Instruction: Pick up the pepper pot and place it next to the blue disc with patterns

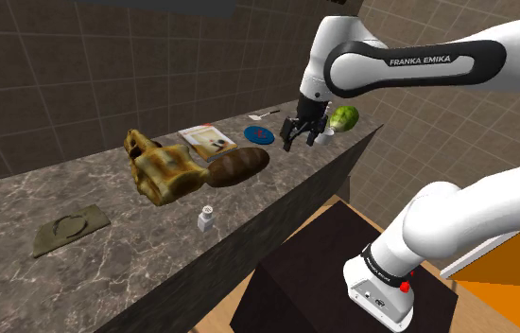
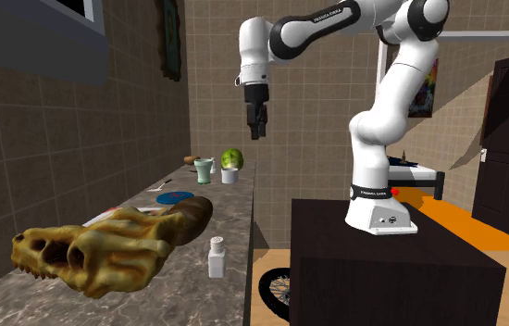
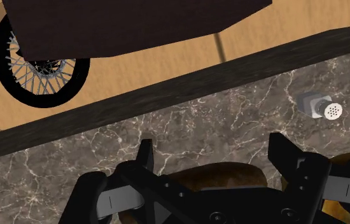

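The gripper (image 1: pixel 303 132) is seen raised above the marbled counter (image 1: pixel 135 241), over the far end of a brown bread loaf (image 1: pixel 239 164). Its fingers are spread wide and nothing is clasped between them. In the wrist view the loaf is seen below the gap.

The pepper pot (image 1: pixel 206 219) — small, white, with a perforated cap — is stood upright close to the counter's front edge, near the loaf's other end and a yellowish animal skull (image 1: pixel 159 166). The blue disc (image 1: pixel 258 134) is found beyond the loaf, well apart from the pot, with a book (image 1: pixel 203 138) laid just beside it. A spoked wheel (image 3: pixel 40 70) is seen on the floor — close by the dark stand (image 1: pixel 334 255).
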